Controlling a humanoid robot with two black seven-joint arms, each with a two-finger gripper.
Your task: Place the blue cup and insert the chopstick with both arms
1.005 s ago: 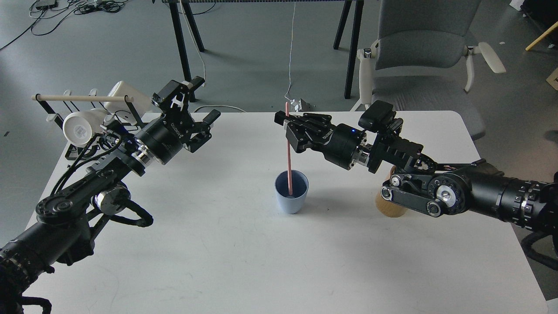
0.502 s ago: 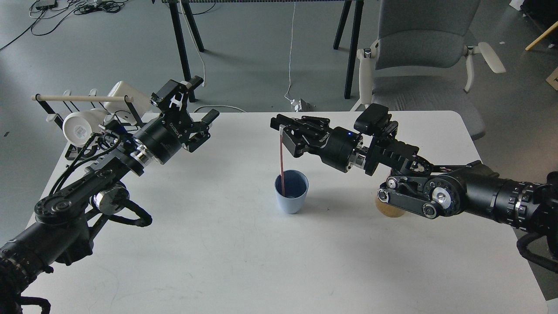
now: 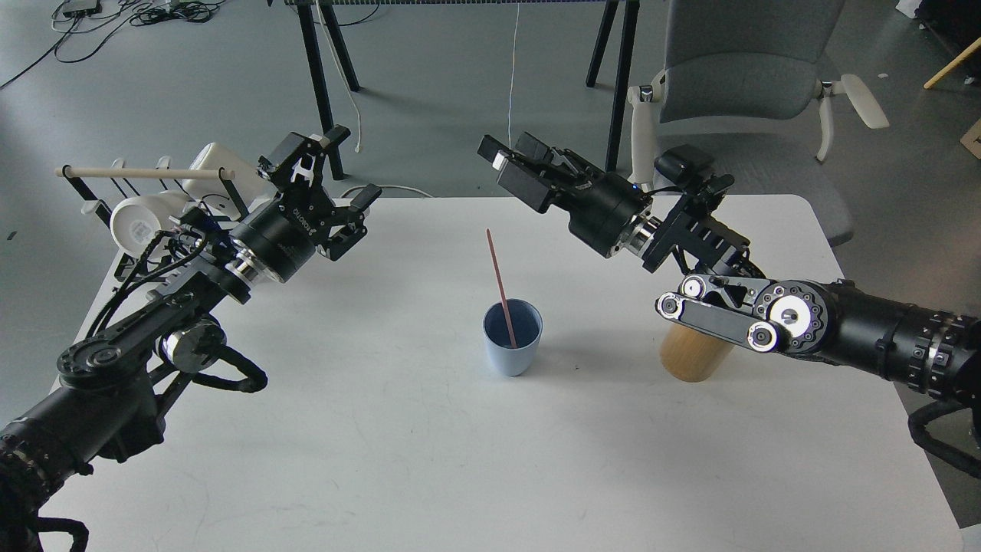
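Observation:
The blue cup (image 3: 512,338) stands upright on the white table (image 3: 429,460), near its middle. A pink-red chopstick (image 3: 499,282) stands in the cup and leans to the left, its top free. My right gripper (image 3: 510,159) is open and empty, raised above and behind the cup, clear of the stick. My left gripper (image 3: 345,172) is open and empty, up at the table's far left, well left of the cup.
A tan bamboo holder (image 3: 692,355) stands right of the cup, partly under my right arm. A rack (image 3: 146,175) with a pale wooden rod and white mugs sits at the far left corner. A grey chair (image 3: 736,84) stands behind the table.
My right gripper has let go of the chopstick and risen up and back. The stick dropped into the cup and now leans left. My left gripper drew back slightly.

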